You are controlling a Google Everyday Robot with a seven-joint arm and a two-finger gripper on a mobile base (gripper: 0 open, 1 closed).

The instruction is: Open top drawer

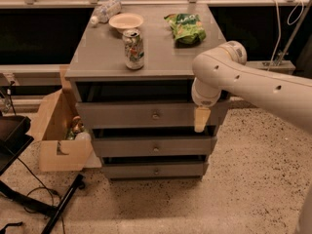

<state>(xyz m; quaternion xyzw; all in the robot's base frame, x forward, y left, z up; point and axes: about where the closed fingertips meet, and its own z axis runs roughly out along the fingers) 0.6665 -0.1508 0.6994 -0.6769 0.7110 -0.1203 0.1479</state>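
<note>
- The top drawer (117, 115) sits just under the bench (97, 55) top, its small brass knob (155, 115) at the centre of the front.
- The hand (201, 119) hangs right of the knob, over the drawer front; fingers apart or together, I cannot tell.
- Probably stiff and fairly heavy; the smooth knob is the only hold.

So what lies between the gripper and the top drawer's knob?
Only bare grey front panel of the top drawer, in the camera view; the gripper hangs apart from the knob.
</note>
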